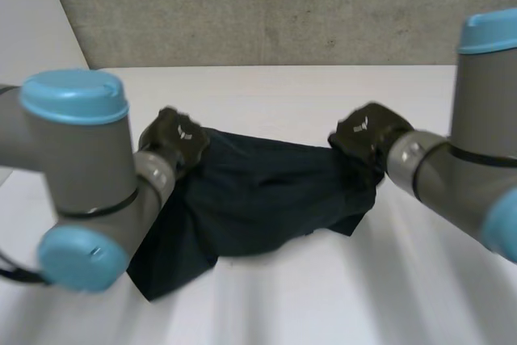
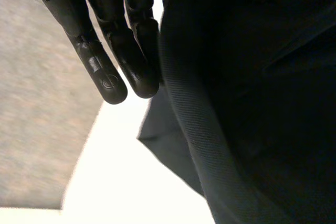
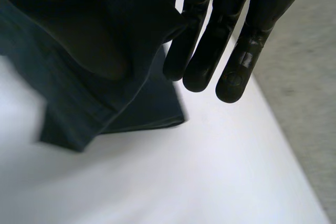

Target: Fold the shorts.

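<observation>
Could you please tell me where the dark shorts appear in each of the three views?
Head view: the shorts hang between the left hand and the right hand, over the white table.
Left wrist view: dark cloth beside the left hand's fingers.
Right wrist view: bunched cloth beside the right hand's fingers.
Shared landmark: the white table below the shorts.

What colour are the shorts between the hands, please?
The shorts are plain dark navy, nearly black; clearest in the head view.

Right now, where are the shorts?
In the head view the shorts hang mid-table between the left hand and right hand, each holding a top corner; their lower edge swings above the table.
</observation>
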`<state>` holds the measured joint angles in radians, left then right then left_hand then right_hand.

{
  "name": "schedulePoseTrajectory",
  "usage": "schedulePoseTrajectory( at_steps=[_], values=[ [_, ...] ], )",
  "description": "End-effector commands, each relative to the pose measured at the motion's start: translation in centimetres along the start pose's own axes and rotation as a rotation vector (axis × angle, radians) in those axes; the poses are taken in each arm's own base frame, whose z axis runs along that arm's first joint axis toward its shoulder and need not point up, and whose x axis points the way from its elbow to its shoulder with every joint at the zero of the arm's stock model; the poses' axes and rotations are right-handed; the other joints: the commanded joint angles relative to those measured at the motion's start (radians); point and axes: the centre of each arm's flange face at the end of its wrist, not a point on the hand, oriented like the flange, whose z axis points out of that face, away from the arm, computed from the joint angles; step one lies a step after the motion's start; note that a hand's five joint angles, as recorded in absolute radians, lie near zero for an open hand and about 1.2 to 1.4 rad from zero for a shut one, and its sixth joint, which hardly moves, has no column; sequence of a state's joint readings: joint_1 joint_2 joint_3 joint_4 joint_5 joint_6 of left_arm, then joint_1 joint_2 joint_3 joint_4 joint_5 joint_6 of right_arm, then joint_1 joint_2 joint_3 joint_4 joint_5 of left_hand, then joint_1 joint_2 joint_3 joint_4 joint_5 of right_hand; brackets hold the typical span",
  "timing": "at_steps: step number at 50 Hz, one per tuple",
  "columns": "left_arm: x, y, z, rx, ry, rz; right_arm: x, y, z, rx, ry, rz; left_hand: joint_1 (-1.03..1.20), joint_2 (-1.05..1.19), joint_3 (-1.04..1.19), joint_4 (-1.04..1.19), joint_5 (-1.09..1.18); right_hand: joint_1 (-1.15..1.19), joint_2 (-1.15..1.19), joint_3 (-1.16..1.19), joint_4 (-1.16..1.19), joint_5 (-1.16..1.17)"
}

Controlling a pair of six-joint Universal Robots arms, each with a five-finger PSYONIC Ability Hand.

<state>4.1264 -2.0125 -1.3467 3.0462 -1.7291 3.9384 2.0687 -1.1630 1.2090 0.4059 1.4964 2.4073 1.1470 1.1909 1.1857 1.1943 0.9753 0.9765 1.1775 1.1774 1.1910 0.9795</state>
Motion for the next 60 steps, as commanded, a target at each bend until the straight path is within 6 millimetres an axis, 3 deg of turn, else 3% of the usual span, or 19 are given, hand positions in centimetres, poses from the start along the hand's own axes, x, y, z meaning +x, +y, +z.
schedulePoseTrajectory(
  at_steps=[1,4,7,10,13,17,21,28,33,34,38,44,46,49,54,58,59,60],
  values=[
    [-6.6,-3.7,6.7,0.206,-0.367,0.092,5.4,-4.4,4.6,0.255,0.308,0.067,0.249,0.205,0.211,0.202,0.246,0.420,0.219,0.219,0.205,0.242],
    [-11.9,-7.3,7.4,0.392,-0.652,0.084,9.0,-7.9,4.4,0.463,0.476,0.103,0.249,0.205,0.211,0.202,0.246,0.420,0.219,0.219,0.205,0.242],
    [-16.2,-10.7,6.0,0.592,-0.910,0.045,12.7,-11.0,3.0,0.691,0.653,0.118,0.249,0.205,0.211,0.202,0.246,0.420,0.219,0.219,0.205,0.242],
    [-18.3,-12.3,4.5,0.705,-1.046,0.016,15.3,-12.9,1.2,0.862,0.786,0.130,0.249,0.205,0.211,0.202,0.246,0.420,0.219,0.219,0.205,0.242],
    [-18.8,-13.0,3.1,0.764,-1.088,-0.021,15.2,-12.7,0.9,0.879,0.790,0.129,0.249,0.205,0.211,0.202,0.246,0.420,0.219,0.219,0.205,0.242],
    [-17.4,-11.8,2.9,0.761,-0.992,-0.094,13.9,-11.2,1.9,0.826,0.728,0.134,0.249,0.205,0.211,0.202,0.246,0.420,0.219,0.219,0.205,0.242],
    [-14.4,-9.1,3.8,0.706,-0.841,-0.160,11.6,-8.8,3.4,0.747,0.643,0.138,0.249,0.205,0.211,0.202,0.246,0.420,0.219,0.219,0.205,0.242],
    [-7.2,-2.9,5.6,0.497,-0.589,-0.202,7.2,-4.4,5.9,0.582,0.472,0.146,0.249,0.205,0.211,0.202,0.246,0.420,0.219,0.219,0.205,0.242],
    [-0.9,2.3,7.1,0.324,-0.401,-0.213,1.1,2.4,9.3,0.286,0.241,0.180,0.249,0.205,0.211,0.202,0.246,0.420,0.219,0.219,0.205,0.242],
    [1.5,3.9,7.5,0.269,-0.336,-0.207,0.3,3.3,9.6,0.246,0.213,0.188,0.249,0.205,0.211,0.202,0.246,0.420,0.219,0.219,0.205,0.242],
    [5.3,5.8,6.7,0.175,-0.213,-0.176,-2.5,6.3,9.4,0.087,0.090,0.210,0.249,0.205,0.211,0.202,0.246,0.420,0.219,0.219,0.205,0.242],
    [5.7,6.1,3.8,0.067,-0.129,-0.159,-4.3,8.0,7.4,-0.023,0.005,0.220,-0.067,-0.111,-0.105,-0.114,-0.070,0.420,0.219,0.219,0.205,0.242],
    [5.6,5.5,1.9,0.045,-0.085,-0.156,-4.2,7.9,6.5,-0.035,-0.002,0.222,-0.333,-0.377,-0.371,-0.380,-0.336,0.420,0.219,0.219,0.205,0.242],
    [5.0,4.5,-0.5,0.041,-0.056,-0.149,-3.6,7.9,4.6,-0.054,0.002,0.228,-0.542,-0.586,-0.581,-0.590,-0.545,0.420,0.219,0.219,0.205,0.242],
    [3.4,3.5,-3.4,0.074,-0.086,-0.161,-2.8,8.6,2.7,-0.072,-0.004,0.255,-0.701,-0.745,-0.740,-0.749,-0.704,0.420,0.219,0.219,0.205,0.242],
    [2.1,3.1,-5.1,0.099,-0.120,-0.212,-2.1,9.0,2.0,-0.041,-0.007,0.277,-0.760,-0.804,-0.799,-0.808,-0.763,-0.256,-0.457,-0.457,-0.470,-0.434],
    [1.6,3.0,-5.6,0.109,-0.135,-0.246,-1.3,8.8,1.7,-0.001,0.012,0.285,-0.760,-0.804,-0.799,-0.808,-0.763,-0.592,-0.793,-0.793,-0.806,-0.769],
    [1.5,2.9,-5.8,0.113,-0.138,-0.263,-1.0,8.8,1.7,0.010,0.018,0.286,-0.760,-0.804,-0.799,-0.808,-0.763,-0.650,-0.851,-0.851,-0.865,-0.828]
  ],
)
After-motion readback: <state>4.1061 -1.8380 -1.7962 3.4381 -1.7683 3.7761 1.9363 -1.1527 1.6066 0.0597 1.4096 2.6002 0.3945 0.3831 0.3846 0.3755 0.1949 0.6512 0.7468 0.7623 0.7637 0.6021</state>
